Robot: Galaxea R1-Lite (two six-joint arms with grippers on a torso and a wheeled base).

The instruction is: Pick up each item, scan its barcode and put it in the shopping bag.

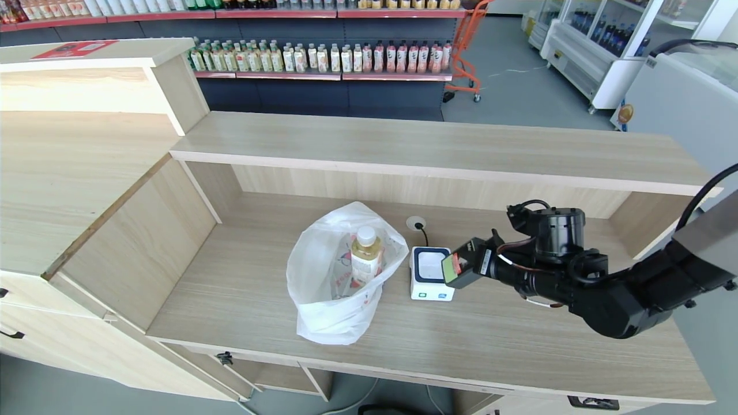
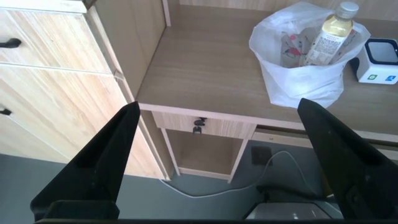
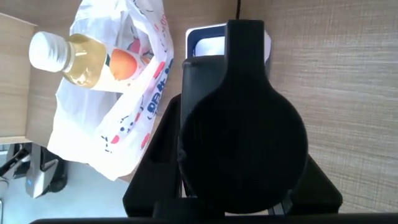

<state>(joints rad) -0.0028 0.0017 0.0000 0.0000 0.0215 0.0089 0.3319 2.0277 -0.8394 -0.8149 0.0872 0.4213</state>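
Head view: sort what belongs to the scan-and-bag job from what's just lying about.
Job: shopping bag, bottle inside it, scanner, dark item by the scanner.
Lying about: shelf drinks, orange cart, freezers.

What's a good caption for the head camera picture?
Right gripper holds a small dark item by the white scanner, next to the shopping bag with a bottle inside.

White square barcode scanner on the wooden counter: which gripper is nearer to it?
Right. The right gripper, holding a small dark box, sits at the scanner's edge; the left gripper hangs off the counter's front, beyond the white plastic bag.
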